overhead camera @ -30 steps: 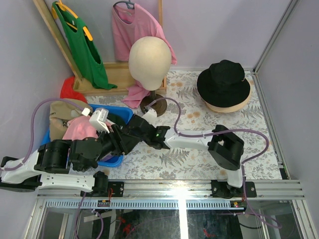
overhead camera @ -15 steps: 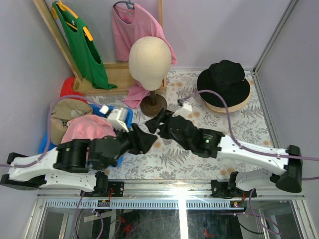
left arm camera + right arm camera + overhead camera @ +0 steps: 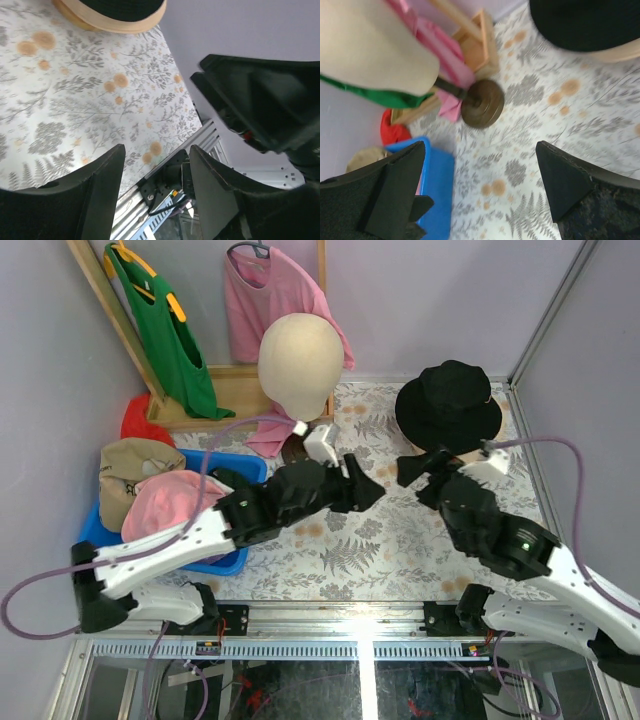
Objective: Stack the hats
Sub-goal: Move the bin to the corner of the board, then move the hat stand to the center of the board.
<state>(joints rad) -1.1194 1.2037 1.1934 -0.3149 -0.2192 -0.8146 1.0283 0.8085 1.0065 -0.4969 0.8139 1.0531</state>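
A dark, near-black bucket hat (image 3: 448, 400) lies on top of a tan brimmed hat (image 3: 470, 453) at the back right, also seen in the left wrist view as dark hat (image 3: 120, 7) and in the right wrist view as dark hat (image 3: 585, 22). A pink hat (image 3: 165, 502) lies in the blue bin (image 3: 235, 562), beside a tan cap with dark lettering (image 3: 128, 465). My left gripper (image 3: 370, 490) hangs open over the table's middle, empty (image 3: 157, 175). My right gripper (image 3: 418, 472) stands wide open and empty (image 3: 480, 185) just in front of the dark hat.
A beige mannequin head (image 3: 300, 355) on a dark round base (image 3: 482, 102) stands at the back centre. A pink shirt (image 3: 262, 300) and a green top (image 3: 165, 335) hang on a wooden rack. A red cloth (image 3: 140, 420) lies behind the bin. Walls close in on both sides.
Both arms have swung away from the blue bin to the right. The left gripper is now over the table's middle, the right one near the dark hat, and the right jaws have spread wide.
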